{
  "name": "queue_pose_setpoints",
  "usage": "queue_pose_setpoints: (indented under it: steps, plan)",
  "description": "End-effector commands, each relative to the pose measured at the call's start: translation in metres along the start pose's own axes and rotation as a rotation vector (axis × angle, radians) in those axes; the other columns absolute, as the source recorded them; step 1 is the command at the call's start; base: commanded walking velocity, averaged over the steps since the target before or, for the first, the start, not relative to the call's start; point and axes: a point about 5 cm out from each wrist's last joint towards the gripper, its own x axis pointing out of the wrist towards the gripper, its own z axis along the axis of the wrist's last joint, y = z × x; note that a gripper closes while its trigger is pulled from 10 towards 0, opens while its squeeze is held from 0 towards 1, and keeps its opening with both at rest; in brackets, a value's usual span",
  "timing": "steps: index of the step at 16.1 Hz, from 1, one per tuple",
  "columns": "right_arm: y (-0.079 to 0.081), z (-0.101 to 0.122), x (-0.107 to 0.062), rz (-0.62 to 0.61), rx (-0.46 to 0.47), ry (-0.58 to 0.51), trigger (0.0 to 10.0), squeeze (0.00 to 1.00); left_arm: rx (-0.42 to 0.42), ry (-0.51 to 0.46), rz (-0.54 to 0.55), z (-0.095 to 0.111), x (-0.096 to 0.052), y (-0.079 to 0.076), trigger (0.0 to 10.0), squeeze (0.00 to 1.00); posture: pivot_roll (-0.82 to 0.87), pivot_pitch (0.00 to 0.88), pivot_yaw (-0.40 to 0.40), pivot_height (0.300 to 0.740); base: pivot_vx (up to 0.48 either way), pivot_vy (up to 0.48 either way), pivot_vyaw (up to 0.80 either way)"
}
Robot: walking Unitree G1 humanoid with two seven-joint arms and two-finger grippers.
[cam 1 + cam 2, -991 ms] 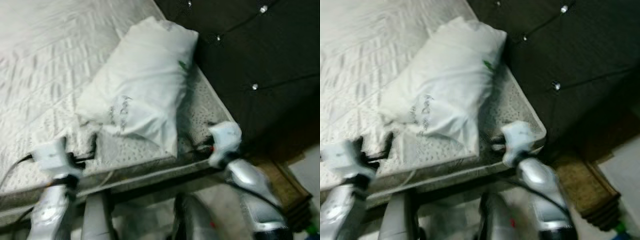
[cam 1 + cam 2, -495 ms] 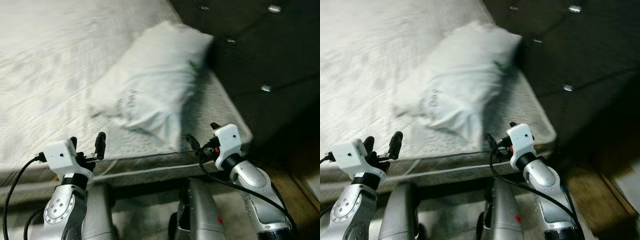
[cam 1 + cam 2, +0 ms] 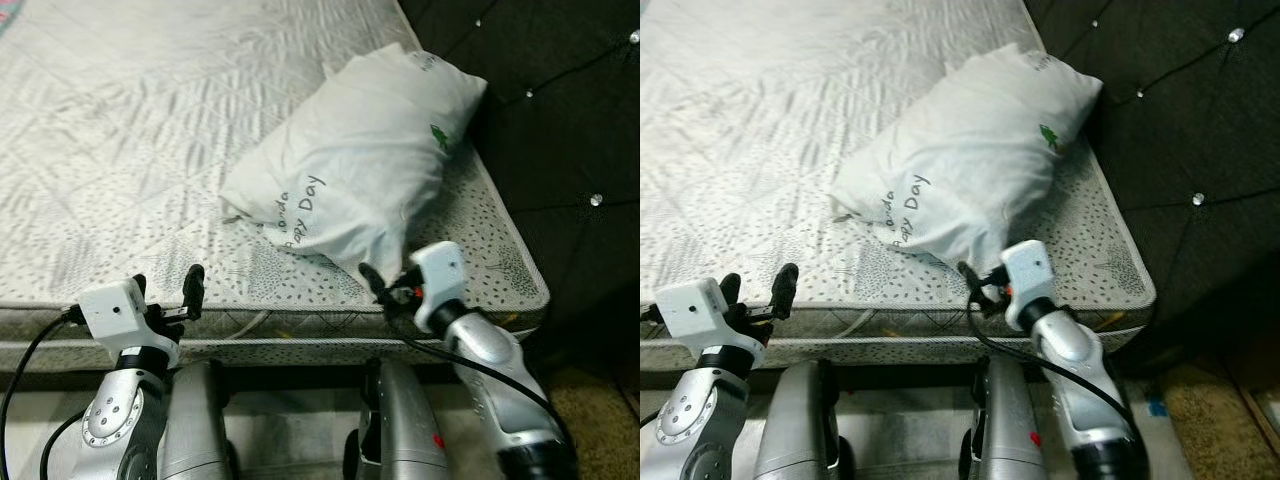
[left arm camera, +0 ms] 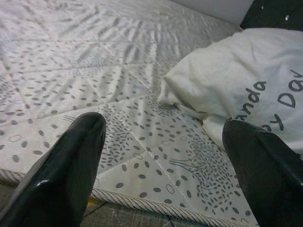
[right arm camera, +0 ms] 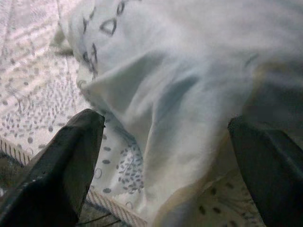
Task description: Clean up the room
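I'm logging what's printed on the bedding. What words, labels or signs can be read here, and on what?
"...nda ...ppy Day", grey letters on the white pillow; the first letters are hidden in a fold, as the left wrist view shows too.
Small green mark near the pillow's far corner: too small to read.
The mattress bears only a dotted pattern.

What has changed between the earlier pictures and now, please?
The right tool has come forward to the near corner of the pillow, its open fingers on either side of that corner but not yet closed on it. The left tool stays open at the edge of the mattress. The pillow lies where it did; the camera itself shifted.
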Motion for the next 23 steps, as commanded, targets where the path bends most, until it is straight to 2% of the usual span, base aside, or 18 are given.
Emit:
queue_pose_setpoints:
  steps: [1,2,3,4,6,9,10,12,16,17,18,20,21,23]
  plan:
    - [0.000,-0.006,0.003,-0.015,0.001,0.052,10.0,0.00,0.008,0.004,-0.002,0.001,-0.003,-0.002,10.0,0.00,0.06,0.188,-0.083,0.525,0.000,0.000,0.00]
    - [0.001,-0.008,0.008,-0.037,0.021,0.068,10.0,0.00,0.010,0.006,-0.004,0.002,-0.003,-0.003,10.0,0.00,0.07,0.201,-0.078,0.525,0.000,0.000,0.00]
    - [0.006,-0.009,0.020,-0.063,0.041,0.088,10.0,0.00,0.013,0.009,-0.005,0.004,-0.005,-0.004,10.0,0.00,0.09,0.211,-0.075,0.525,0.000,0.000,0.00]
    - [0.006,-0.009,0.020,-0.063,0.041,0.088,10.0,0.00,0.013,0.009,-0.005,0.004,-0.005,-0.004,10.0,0.00,0.09,0.211,-0.075,0.525,0.000,0.000,0.00]
    - [0.019,0.006,0.045,-0.123,0.055,0.065,10.0,0.00,0.031,0.015,0.004,0.009,-0.008,0.002,10.0,0.00,0.13,0.229,-0.066,0.525,0.000,0.000,0.00]
    - [0.019,0.010,0.052,-0.174,0.059,0.073,10.0,0.00,0.037,0.015,0.010,0.010,-0.008,0.004,10.0,0.00,0.14,0.230,-0.063,0.525,0.000,0.000,0.00]
    - [0.019,0.012,0.056,-0.238,0.046,0.083,10.0,0.00,0.039,0.015,0.010,0.011,-0.009,0.003,10.0,0.00,0.15,0.230,-0.058,0.525,0.000,0.000,0.00]
    - [0.022,0.014,0.060,-0.281,0.075,0.080,10.0,0.00,0.029,0.023,0.011,0.011,-0.010,0.001,10.0,0.00,0.16,0.231,-0.052,0.525,0.000,0.000,0.00]
    - [0.042,0.027,0.080,-0.317,0.140,0.046,10.0,0.00,0.038,0.030,0.003,0.013,-0.012,0.000,10.0,0.00,0.20,0.234,-0.059,0.525,0.000,0.000,0.00]
    - [0.048,0.032,0.085,-0.311,0.168,0.037,4.7,0.00,0.042,0.025,0.008,0.015,-0.013,0.001,10.0,0.00,0.21,0.231,-0.064,0.525,0.000,0.000,0.00]
    - [0.058,0.041,0.092,-0.289,0.214,0.005,0.0,0.00,0.046,0.020,0.018,0.017,-0.015,0.003,10.0,0.00,0.22,0.227,-0.067,0.525,0.000,0.000,0.00]
    - [0.068,0.053,0.099,-0.278,0.233,-0.026,0.0,0.00,0.049,0.021,0.023,0.018,-0.017,0.004,10.0,0.00,0.23,0.219,-0.065,0.525,0.000,0.000,0.00]
    - [0.073,0.061,0.102,-0.262,0.280,-0.054,0.0,0.00,0.048,0.019,0.021,0.019,-0.016,0.003,10.0,0.00,0.24,0.215,-0.061,0.525,0.000,0.000,0.00]
    - [0.074,0.063,0.104,-0.270,0.317,-0.077,0.0,0.00,0.047,0.018,0.014,0.020,-0.014,0.000,10.0,0.00,0.24,0.215,-0.058,0.525,0.000,0.000,0.00]
